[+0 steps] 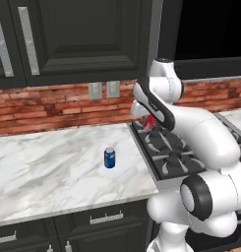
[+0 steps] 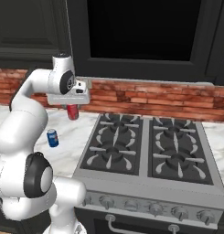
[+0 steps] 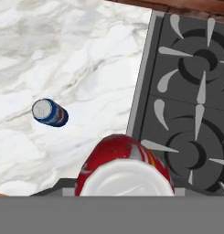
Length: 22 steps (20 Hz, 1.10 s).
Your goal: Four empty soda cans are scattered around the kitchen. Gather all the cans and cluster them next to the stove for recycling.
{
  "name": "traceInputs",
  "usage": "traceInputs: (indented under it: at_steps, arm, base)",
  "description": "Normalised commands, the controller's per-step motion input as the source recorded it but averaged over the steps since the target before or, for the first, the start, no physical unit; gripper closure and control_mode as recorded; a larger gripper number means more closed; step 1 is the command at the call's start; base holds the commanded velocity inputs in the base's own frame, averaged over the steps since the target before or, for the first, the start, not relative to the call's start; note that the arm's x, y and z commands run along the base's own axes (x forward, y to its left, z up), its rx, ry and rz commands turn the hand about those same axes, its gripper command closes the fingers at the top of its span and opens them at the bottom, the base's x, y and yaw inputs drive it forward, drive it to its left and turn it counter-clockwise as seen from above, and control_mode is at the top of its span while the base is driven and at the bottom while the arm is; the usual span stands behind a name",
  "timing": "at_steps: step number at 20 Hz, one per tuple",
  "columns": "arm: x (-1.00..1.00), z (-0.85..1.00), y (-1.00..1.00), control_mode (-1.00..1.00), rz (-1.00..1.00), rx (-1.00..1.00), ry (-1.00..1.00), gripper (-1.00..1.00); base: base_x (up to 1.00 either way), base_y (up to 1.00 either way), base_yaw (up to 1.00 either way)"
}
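Red soda can (image 3: 125, 167): nearest item in the hand view, held up in the air by the claw (image 2: 73, 111), which is clenched around it; in the right base view the can (image 2: 73, 112) hangs upright beneath the hand, above the seam where the worktop meets the left edge of the stove. In the left base view a small red part of it (image 1: 149, 122) is seen behind the white forearm.

Blue soda can with white band (image 1: 109, 158): stood upright on the white marble worktop (image 1: 48, 167), near the left side of the stove but apart from it; also seen in the right base view (image 2: 52, 138) and, from above, in the hand view (image 3: 50, 112).

Stove (image 2: 145, 155): stainless steel range with black burner grates; a row of front knobs and a bar handle are seen along its lower edge. Its left-hand burners lie just beside the held can in the hand view (image 3: 191, 105).

Brick wall (image 2: 150, 100): red, running behind worktop and stove.

Cabinets (image 1: 77, 34): dark, mounted above the brick, with pale vertical handles.
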Motion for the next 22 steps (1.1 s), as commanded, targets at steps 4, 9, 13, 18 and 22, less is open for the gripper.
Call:
traceInputs:
  at_steps: [4, 9, 13, 18, 22]
  arm:
    - [0.14, -1.0, 0.11, -1.0, 0.0, 0.0, 0.0, 1.0]
    - [0.64, -0.75, 0.34, -1.0, 0.0, -0.01, 0.0, 1.0]
    - [0.69, -0.51, 0.3, -1.0, 0.0, 0.0, 0.0, 1.0]
    - [0.52, -0.33, 0.1, -1.0, 0.0, 0.0, 0.0, 1.0]
    - [0.54, -0.18, 0.0, -1.0, 0.0, 0.0, 0.0, 1.0]
  base:
    - [0.0, 0.0, 0.0]
    - [0.0, 0.0, 0.0]
    - [0.0, 0.0, 0.0]
    - [0.0, 0.0, 0.0]
    - [0.0, 0.0, 0.0]
